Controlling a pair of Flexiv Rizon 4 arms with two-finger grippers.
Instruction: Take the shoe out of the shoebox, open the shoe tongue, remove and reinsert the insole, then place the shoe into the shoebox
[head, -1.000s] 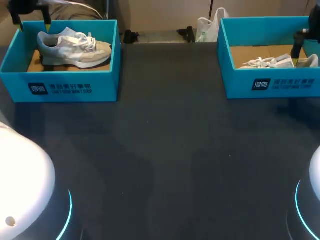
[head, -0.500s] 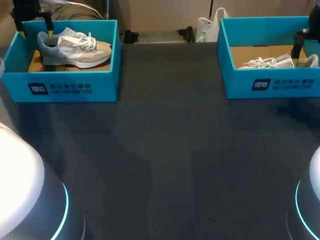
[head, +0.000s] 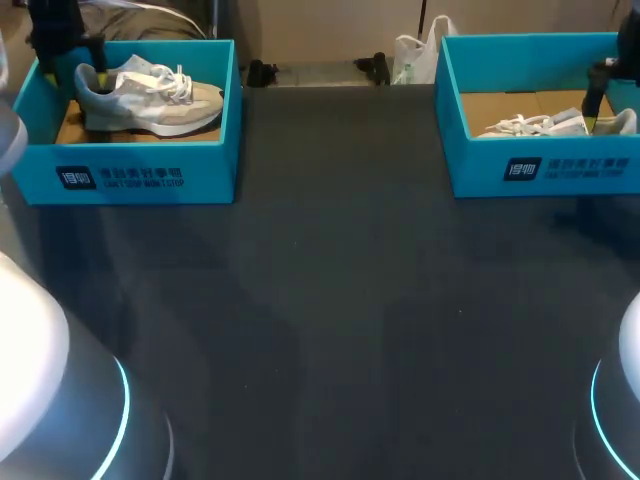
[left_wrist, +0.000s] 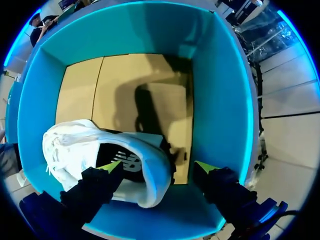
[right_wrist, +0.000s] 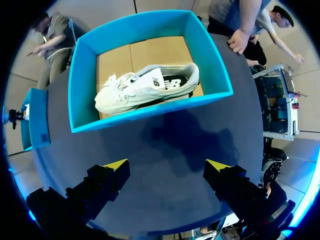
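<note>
Teal shoebox (left_wrist: 222, 100) | left gripper (left_wrist: 159, 167) spread over shoe (left_wrist: 70, 145) heel (near wall)

Seen from above, the right shoebox (head: 480, 160) runs off the edge of view, and its front wall hides all but the laces and top of the right shoe (head: 545, 124). At the left wrist, one of the fingers (left_wrist: 95, 187) covers part of the left shoe (left_wrist: 75, 145).
</note>
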